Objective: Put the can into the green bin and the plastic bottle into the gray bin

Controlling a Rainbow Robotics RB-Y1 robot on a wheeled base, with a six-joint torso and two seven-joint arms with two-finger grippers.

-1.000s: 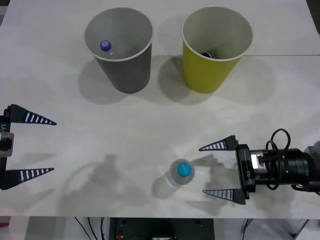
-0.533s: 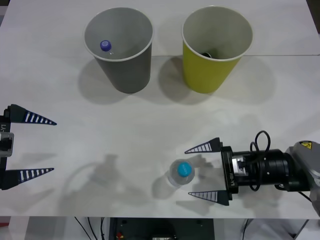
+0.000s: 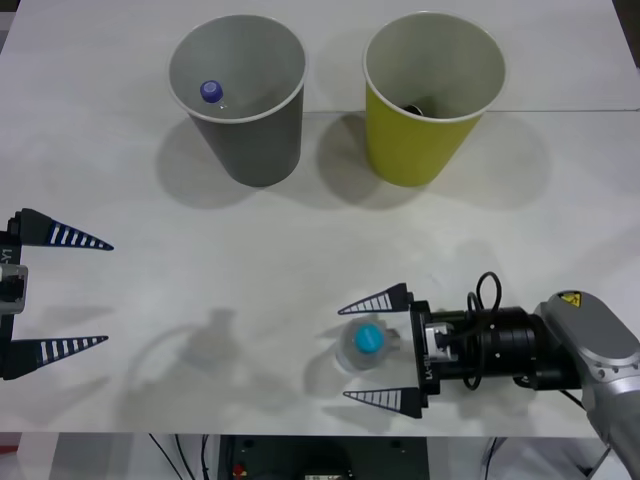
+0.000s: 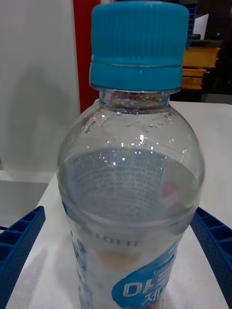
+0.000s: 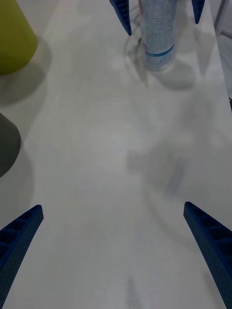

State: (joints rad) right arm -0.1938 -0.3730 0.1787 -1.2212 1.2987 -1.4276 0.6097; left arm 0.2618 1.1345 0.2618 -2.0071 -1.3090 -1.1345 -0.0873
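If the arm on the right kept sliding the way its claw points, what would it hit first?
The plastic bottle: it stands upright between the open fingers of the right gripper, so the gripper's palm would probably meet it first.

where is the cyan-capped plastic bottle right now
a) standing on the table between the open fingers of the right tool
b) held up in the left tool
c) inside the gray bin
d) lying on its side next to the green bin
a: the plastic bottle stands upright on the table, and the right tool has one finger on either side of it, spread and not yet closed on it.
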